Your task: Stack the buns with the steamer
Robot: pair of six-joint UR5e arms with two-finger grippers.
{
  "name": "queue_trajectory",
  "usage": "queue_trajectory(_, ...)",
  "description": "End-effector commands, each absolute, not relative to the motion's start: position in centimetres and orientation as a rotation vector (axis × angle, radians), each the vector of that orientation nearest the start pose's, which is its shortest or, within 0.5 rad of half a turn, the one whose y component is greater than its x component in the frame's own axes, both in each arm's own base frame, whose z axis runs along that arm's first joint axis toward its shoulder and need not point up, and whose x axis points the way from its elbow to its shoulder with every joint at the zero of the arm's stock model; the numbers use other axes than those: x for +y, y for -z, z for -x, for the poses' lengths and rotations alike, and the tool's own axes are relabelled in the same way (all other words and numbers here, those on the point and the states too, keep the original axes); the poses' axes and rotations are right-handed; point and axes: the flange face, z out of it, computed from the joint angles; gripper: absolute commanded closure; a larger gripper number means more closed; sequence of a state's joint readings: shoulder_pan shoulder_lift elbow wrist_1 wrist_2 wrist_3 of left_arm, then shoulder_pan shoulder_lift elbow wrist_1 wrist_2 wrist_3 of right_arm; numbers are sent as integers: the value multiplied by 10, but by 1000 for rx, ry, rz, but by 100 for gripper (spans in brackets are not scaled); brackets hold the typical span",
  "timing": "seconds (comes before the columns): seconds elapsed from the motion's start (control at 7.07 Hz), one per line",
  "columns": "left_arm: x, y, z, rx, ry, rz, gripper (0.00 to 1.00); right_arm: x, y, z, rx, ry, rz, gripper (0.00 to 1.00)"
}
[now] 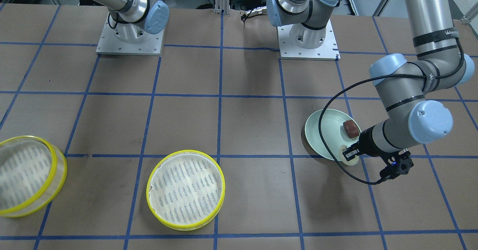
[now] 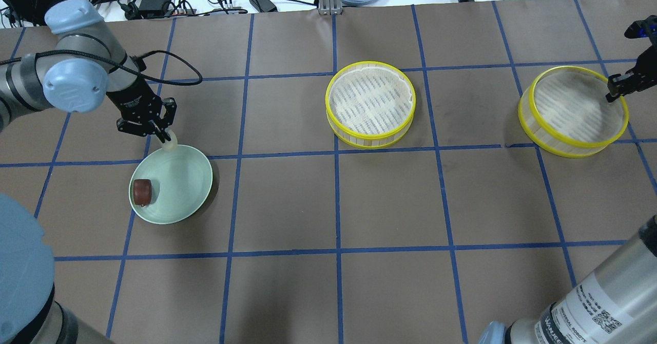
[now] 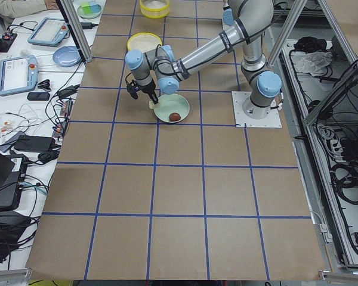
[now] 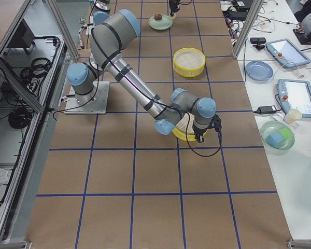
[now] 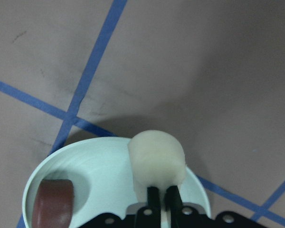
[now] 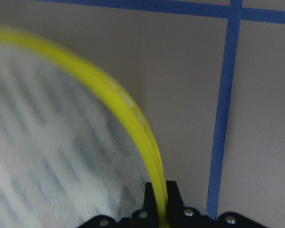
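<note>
A: What does the left hand (image 5: pixel 162 194) have?

B: The cream-white bun (image 5: pixel 156 156). Its two fingers are pinched in on the bun's near side, with only a narrow gap between them. Seen from overhead, the bun is at 12 o'clock on the rim of the pale green plate (image 2: pixel 192 179). I cannot tell whether it rests on that rim or hangs just over it.

A: And the other bun?

B: The reddish-brown bun (image 2: pixel 142 192) lies inside the plate near its 8 o'clock edge, well apart from the hand.

A: Where are the steamer parts?

B: In the same overhead view, the middle steamer tray (image 2: pixel 370 102) sits flat on the table (image 2: pixel 328 200), at about 1 o'clock from the table's centre. Its white liner faces up. The plate is at 8 o'clock from it. The outer steamer tray (image 2: pixel 569 108) is at 3 o'clock from the middle one, and the two are well apart.

A: Right hand?

B: The right hand (image 6: pixel 162 199) is closed down on the outer tray's yellow rim at its 3 o'clock side. One finger is inside the wall and one outside, with the rim running up between them. The wrist view there is blurred. From across the table, that tray looks tipped rather than flat.
</note>
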State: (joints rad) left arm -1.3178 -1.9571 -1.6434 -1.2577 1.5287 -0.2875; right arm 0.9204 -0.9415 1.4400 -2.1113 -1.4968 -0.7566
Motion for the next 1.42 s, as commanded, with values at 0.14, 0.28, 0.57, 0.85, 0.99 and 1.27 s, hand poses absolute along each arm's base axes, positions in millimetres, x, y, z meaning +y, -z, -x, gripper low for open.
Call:
queue_trajectory(0.14, -619, -346, 101, 3169, 15, 1017, 100, -635, -259, 305, 3123, 134, 152, 100)
queue_trajectory(0.28, -624, -352, 146, 3230, 143, 1072, 100, -635, -268, 301, 3128, 146, 145, 100)
queue_trajectory(0.57, -631, -356, 211, 3458, 277, 1213, 100, -634, -276, 293, 3120, 133, 106, 100)
queue_trajectory(0.85, -624, -333, 269, 3531, 251, 1191, 100, -638, -276, 277, 3119, 126, 94, 100)
queue_trajectory(0.99, -623, -313, 291, 3607, 173, 1183, 100, -636, -282, 269, 3118, 128, 58, 100)
queue_trajectory(1.27, -608, -272, 314, 3635, -9, 1144, 100, -639, -301, 226, 3125, 154, 56, 100)
